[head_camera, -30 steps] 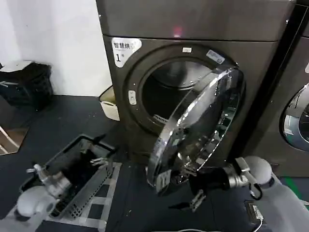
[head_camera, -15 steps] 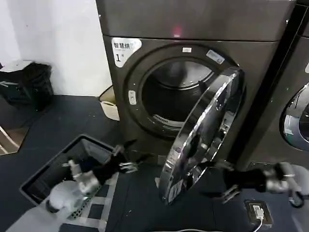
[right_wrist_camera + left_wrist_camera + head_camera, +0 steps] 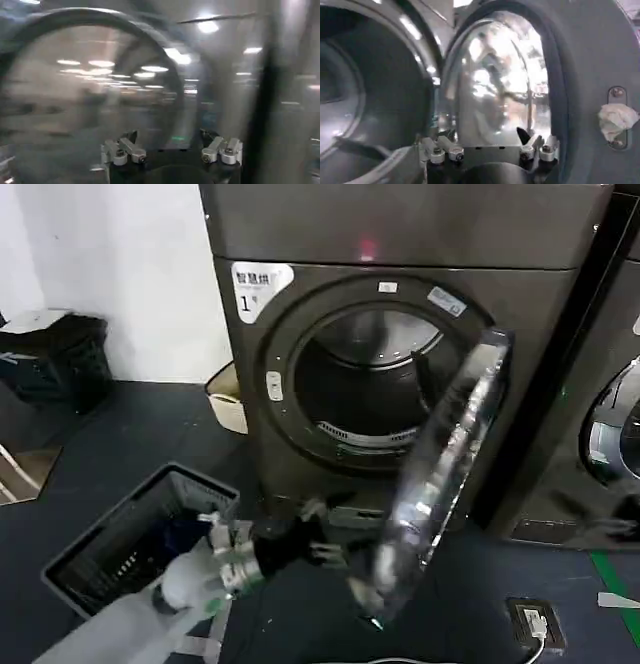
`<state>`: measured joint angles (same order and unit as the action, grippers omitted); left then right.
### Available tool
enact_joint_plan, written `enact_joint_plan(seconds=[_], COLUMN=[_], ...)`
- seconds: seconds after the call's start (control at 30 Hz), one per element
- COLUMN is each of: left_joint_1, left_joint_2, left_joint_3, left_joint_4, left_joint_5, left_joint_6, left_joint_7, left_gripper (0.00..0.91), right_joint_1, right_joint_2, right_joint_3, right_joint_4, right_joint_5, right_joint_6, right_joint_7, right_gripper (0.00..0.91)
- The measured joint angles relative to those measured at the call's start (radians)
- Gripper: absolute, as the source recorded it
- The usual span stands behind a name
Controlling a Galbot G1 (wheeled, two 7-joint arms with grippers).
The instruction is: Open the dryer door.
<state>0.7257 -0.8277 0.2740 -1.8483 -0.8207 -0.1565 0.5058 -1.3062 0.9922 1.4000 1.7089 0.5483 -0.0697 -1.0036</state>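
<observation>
A: Where's the dryer door [image 3: 440, 474] now?

B: Swung well out from the dark grey dryer [image 3: 400, 304], hinged on its right side, nearly edge-on to the head camera. The drum opening [image 3: 365, 389] is fully exposed, so I'd judge the job almost done.

A: Why is it standing like that?

B: Probably it's partway through its swing; nothing is holding it.

A: And the tools?

B: The left tool [image 3: 325, 544] is low in front of the machine, just beside the door's lower edge, and I can't tell whether it touches. Its fingers [image 3: 442, 150] are spread apart, gripping nothing. The right tool [image 3: 172, 150] is also spread wide and empty, facing a shiny surface.

A: Anything else nearby?

B: A basket [image 3: 130, 534] on the floor, left.
</observation>
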Motion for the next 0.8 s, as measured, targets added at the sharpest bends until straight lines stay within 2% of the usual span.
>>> enact_joint_plan(seconds=[0.17, 0.33, 0.63, 0.8], left_joint_1=[-0.049, -0.119, -0.257, -0.313], left_joint_2=[-0.013, -0.057, -0.22, -0.323], left_joint_3=[0.085, 0.188, 0.325, 0.383], left_joint_4=[-0.015, 0.021, 0.145, 0.233], left_joint_5=[-0.004, 0.0, 0.015, 0.02], left_joint_6=[0.001, -0.002, -0.025, -0.041], left_joint_7=[-0.002, -0.007, -0.027, -0.027], left_gripper=[0.907, 0.907, 0.907, 0.907], right_joint_1=[-0.049, -0.114, -0.218, -0.249], right_joint_2=[0.06, 0.134, 0.191, 0.196], right_joint_3=[0.139, 0.273, 0.488, 0.585], right_joint_4=[0.081, 0.18, 0.283, 0.316], right_joint_5=[-0.05, -0.056, -0.047, -0.088], right_joint_6=[-0.048, -0.119, -0.158, -0.188], right_joint_7=[0.224, 0.486, 0.529, 0.627], right_gripper=[0.907, 0.907, 0.907, 0.907])
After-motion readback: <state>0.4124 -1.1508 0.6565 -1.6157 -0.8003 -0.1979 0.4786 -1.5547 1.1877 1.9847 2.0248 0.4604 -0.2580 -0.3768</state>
